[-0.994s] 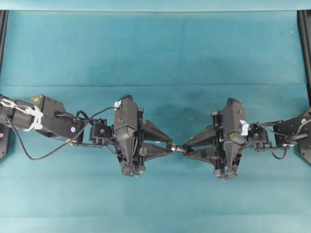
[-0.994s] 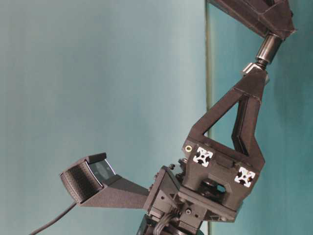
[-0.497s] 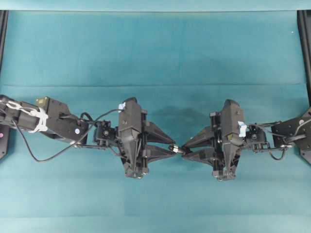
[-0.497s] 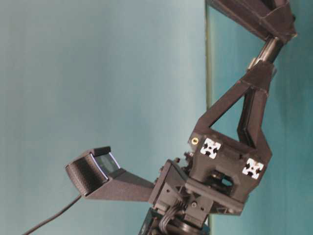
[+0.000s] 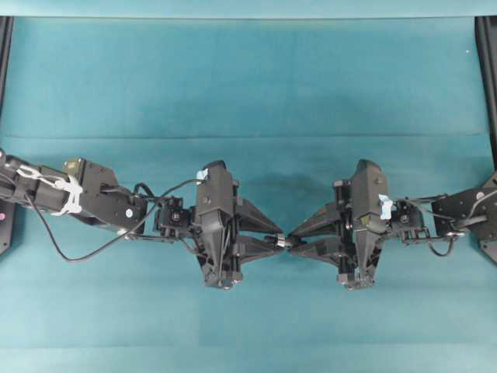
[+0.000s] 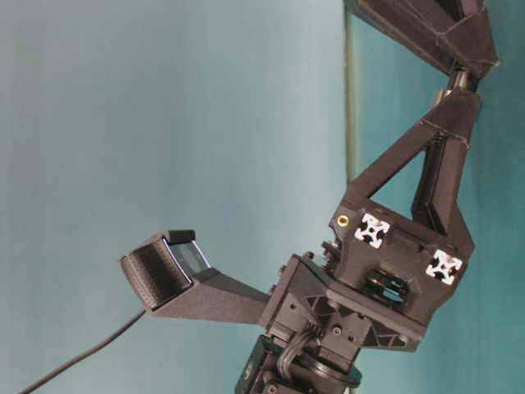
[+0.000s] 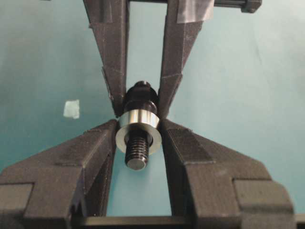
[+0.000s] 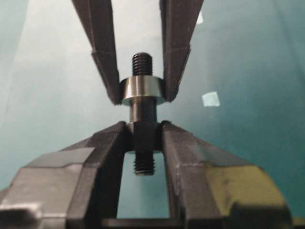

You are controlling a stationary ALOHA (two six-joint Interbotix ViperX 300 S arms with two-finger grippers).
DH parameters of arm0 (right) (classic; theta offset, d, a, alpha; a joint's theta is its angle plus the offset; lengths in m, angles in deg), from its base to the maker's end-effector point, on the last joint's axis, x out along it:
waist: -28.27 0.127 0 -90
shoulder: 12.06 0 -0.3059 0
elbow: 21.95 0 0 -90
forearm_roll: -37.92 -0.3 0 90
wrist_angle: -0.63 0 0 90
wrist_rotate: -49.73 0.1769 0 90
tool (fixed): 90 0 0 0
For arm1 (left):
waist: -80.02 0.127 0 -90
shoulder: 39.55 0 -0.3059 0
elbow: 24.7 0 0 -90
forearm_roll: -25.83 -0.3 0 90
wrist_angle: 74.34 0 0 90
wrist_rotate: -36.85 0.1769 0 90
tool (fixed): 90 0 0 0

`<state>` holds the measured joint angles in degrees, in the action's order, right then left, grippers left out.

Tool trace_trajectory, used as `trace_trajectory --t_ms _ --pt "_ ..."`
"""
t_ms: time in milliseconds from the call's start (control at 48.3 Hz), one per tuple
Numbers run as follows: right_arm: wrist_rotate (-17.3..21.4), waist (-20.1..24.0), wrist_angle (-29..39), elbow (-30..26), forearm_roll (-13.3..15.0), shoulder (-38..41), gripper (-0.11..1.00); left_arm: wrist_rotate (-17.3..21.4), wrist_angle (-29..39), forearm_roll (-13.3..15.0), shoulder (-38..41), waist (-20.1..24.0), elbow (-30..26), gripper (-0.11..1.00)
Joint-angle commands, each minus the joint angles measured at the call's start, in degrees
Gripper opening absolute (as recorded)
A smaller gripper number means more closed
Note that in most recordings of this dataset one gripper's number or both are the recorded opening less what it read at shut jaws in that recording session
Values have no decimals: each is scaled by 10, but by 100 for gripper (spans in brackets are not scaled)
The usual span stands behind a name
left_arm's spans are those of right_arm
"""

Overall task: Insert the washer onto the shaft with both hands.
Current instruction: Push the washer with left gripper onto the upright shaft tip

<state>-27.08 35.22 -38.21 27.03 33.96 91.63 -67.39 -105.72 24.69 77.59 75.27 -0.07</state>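
While washer point(image 7: 137, 130) rides shaft point(image 8: 143, 125), both jaws clamp them; tape scrap point(image 7: 71, 109) beside.

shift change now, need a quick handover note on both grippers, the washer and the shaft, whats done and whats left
Left gripper: shut on the washer.
Right gripper: shut on the shaft.
Both parts are held in the air above the table, fingertips nearly meeting.
Done: the washer is around the shaft, with the threaded end poking through.
Left: seat it against the collar if it isn't already, then release.
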Motion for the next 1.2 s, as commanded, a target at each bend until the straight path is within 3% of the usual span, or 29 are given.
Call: trace_trajectory --t_ms 0,476,1180 --pt "4 -1 -5 -8 -2 -4 0 2 -2 -1 -2 -4 -8 36" --pt "4 -2 -4 -19 -1 10 0 9 25 -1 13 -4 -40 36" --pt "4 -2 -4 -18 -1 10 0 2 43 -1 10 -3 -41 36"
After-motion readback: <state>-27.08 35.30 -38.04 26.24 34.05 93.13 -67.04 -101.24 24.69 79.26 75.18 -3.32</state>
